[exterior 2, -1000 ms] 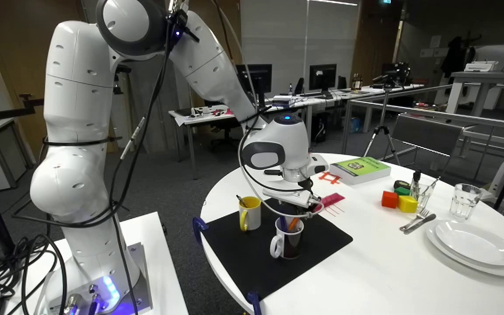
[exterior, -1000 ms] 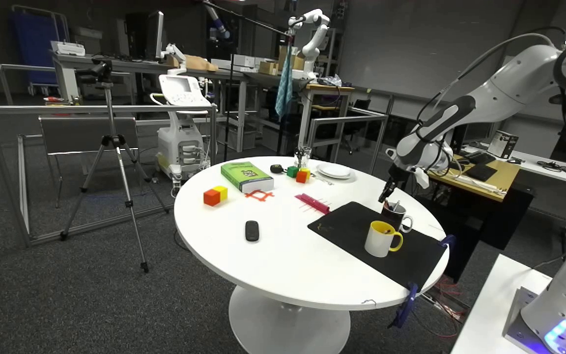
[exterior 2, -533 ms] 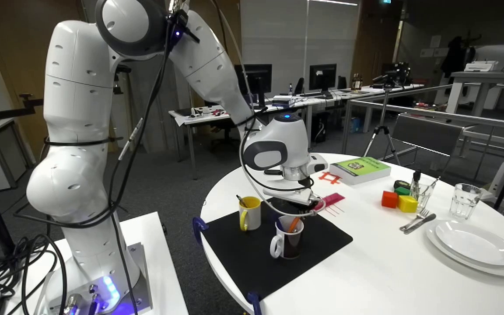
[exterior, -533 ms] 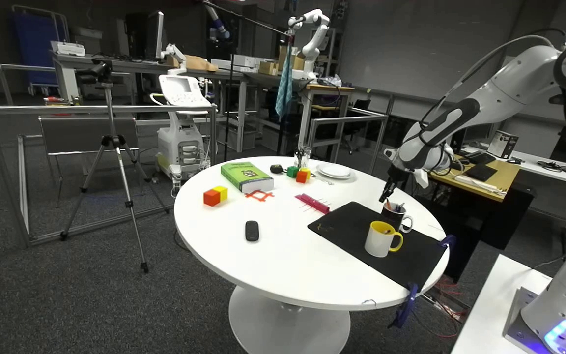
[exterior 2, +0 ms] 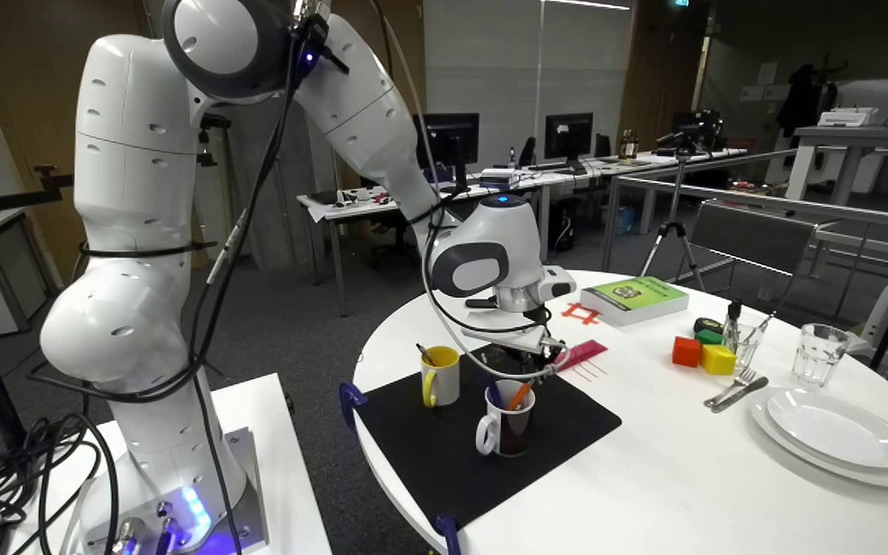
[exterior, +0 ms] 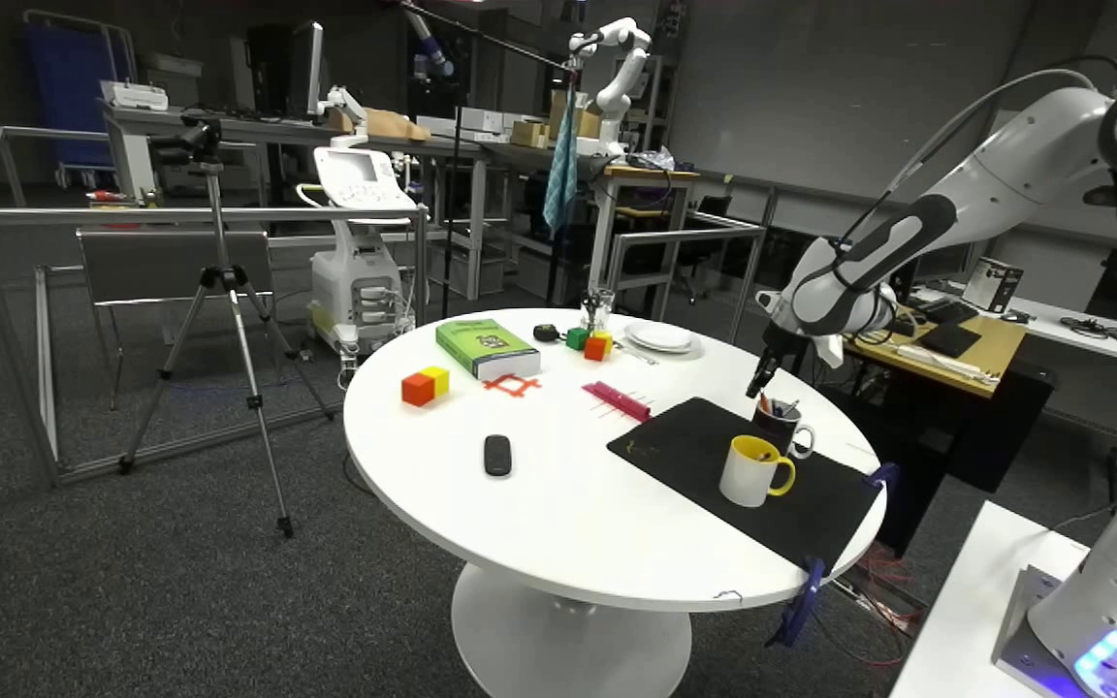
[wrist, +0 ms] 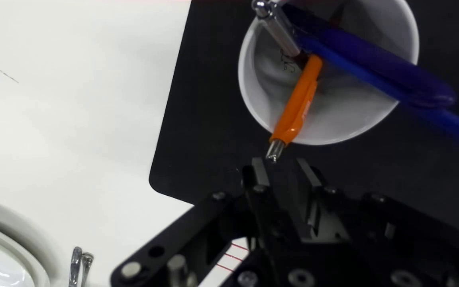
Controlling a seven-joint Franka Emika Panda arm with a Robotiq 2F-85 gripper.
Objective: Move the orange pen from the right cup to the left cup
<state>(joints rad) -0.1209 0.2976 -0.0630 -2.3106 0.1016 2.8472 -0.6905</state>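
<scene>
The orange pen leans in the dark cup, its metal end sticking out over the rim; it also shows in both exterior views. A blue pen and a silver-ended pen share that cup. My gripper is partly open, nothing held. In the wrist view the orange pen's end appears just ahead of the gap, nearer one fingertip; depth is hard to tell. In an exterior view my gripper is above the dark cup's rim. The yellow-lined white mug stands beside it, a dark pen inside.
Both cups stand on a black mat clamped at the round table's edge. A pink ruler-like piece, coloured blocks, cutlery, white plates, glasses and a green book lie farther out.
The arm has shifted slightly at the elbow, with the wrist tilting a little. My gripper stays close to the dark cup, and the orange pen shows more clearly. The cups have not moved.
</scene>
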